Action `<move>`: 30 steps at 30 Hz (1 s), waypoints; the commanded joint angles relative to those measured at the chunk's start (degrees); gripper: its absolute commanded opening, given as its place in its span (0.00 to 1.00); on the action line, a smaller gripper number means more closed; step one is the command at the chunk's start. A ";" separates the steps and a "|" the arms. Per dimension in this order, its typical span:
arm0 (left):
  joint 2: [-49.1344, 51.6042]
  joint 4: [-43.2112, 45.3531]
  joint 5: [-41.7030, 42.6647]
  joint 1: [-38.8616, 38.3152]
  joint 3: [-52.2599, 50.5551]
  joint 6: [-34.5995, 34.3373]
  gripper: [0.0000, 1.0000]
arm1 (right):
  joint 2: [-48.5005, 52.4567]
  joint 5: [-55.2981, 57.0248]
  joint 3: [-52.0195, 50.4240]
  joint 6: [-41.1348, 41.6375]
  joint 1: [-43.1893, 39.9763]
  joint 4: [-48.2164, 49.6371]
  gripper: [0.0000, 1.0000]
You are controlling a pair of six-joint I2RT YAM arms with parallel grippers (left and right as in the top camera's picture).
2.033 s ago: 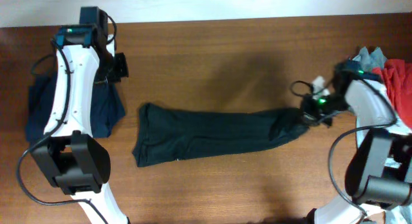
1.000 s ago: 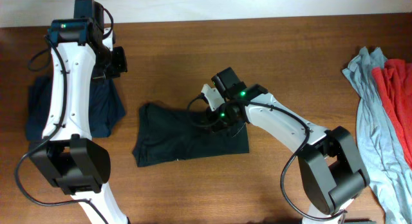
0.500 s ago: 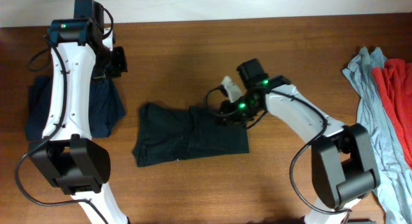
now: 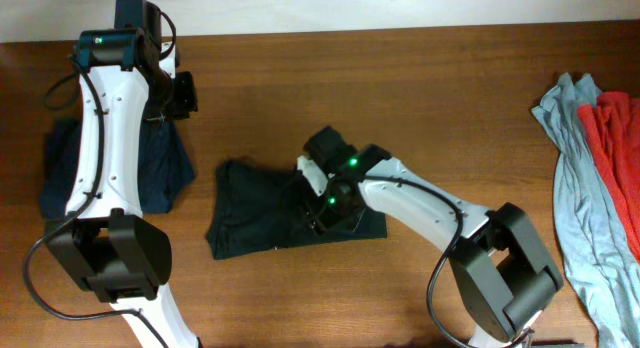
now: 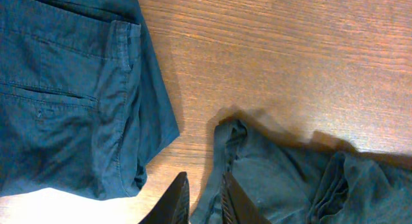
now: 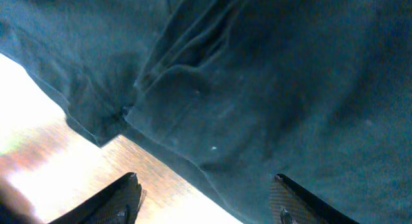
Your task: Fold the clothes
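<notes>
A dark garment (image 4: 270, 216), one of the clothes, lies folded in half at the table's middle. My right gripper (image 4: 322, 206) hovers low over its right part. In the right wrist view the right gripper (image 6: 205, 185) is open wide: one fingertip (image 6: 125, 195) is over bare wood, the other over the dark cloth (image 6: 257, 89), and nothing is gripped. My left gripper (image 4: 183, 93) hangs at the back left above a navy garment (image 4: 150, 173). Its jaws (image 5: 205, 188) stand a narrow gap apart, empty, between the navy trousers (image 5: 64, 89) and the dark garment (image 5: 290, 179).
Grey-blue cloth (image 4: 565, 158) and red cloth (image 4: 612, 128) lie heaped at the table's right edge. Bare wooden tabletop (image 4: 450, 98) shows between the folded garment and that heap. The right arm (image 4: 430, 203) stretches across the front right.
The long dark garment is now folded in half, its right end laid over to the left. My right gripper let go, swung right, then came back over the fold, open. The left arm barely moved.
</notes>
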 commanded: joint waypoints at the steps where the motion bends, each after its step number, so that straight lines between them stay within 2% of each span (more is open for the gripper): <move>1: -0.20 0.13 0.46 -0.07 1.16 1.53 0.18 | 0.59 14.19 2.16 -4.28 3.41 -0.20 0.70; 4: -0.20 0.17 0.46 -0.07 1.16 1.55 0.18 | 0.85 17.99 2.08 -8.26 5.73 0.11 0.70; 19: -0.20 0.17 0.46 -0.07 1.16 2.21 0.19 | 1.36 17.18 1.97 -10.10 10.43 2.56 0.72; 30: -0.17 0.17 0.46 -0.07 1.16 2.19 0.20 | 3.43 17.84 1.97 -10.12 10.73 3.76 0.68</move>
